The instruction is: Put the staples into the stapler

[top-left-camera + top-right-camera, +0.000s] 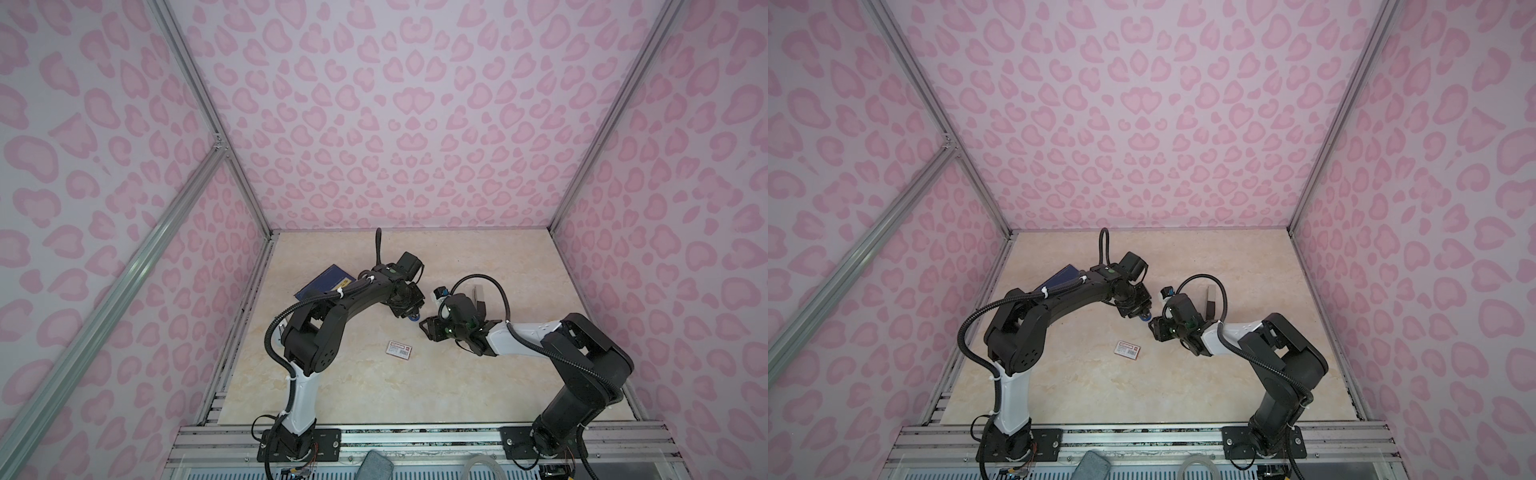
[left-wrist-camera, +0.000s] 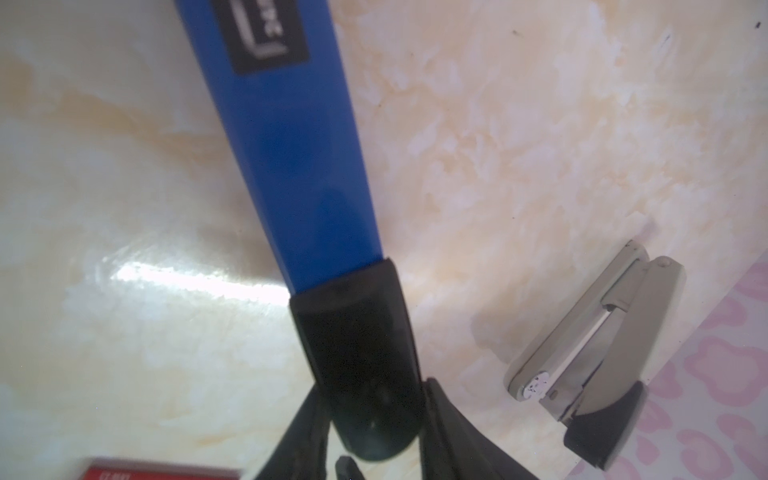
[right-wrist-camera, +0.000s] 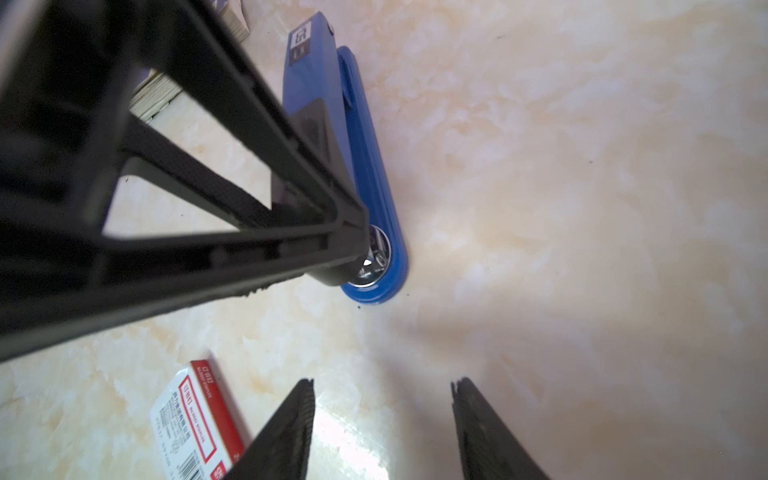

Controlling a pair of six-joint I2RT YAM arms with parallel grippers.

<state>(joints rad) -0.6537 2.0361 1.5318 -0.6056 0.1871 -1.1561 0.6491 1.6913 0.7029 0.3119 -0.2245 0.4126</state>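
On the marble-look tabletop [image 1: 457, 374], pins the black nose of the blue stapler [image 2: 291, 166] between the part-open jaws of the left gripper [image 2: 372, 386], probably to steady it for opening. Hovers the right gripper [image 3: 383, 380] beside it, jaws apart and empty, seemingly ready to help. Leaves the red-labelled staples box [image 1: 399, 348] flat nearby, not yet needed.
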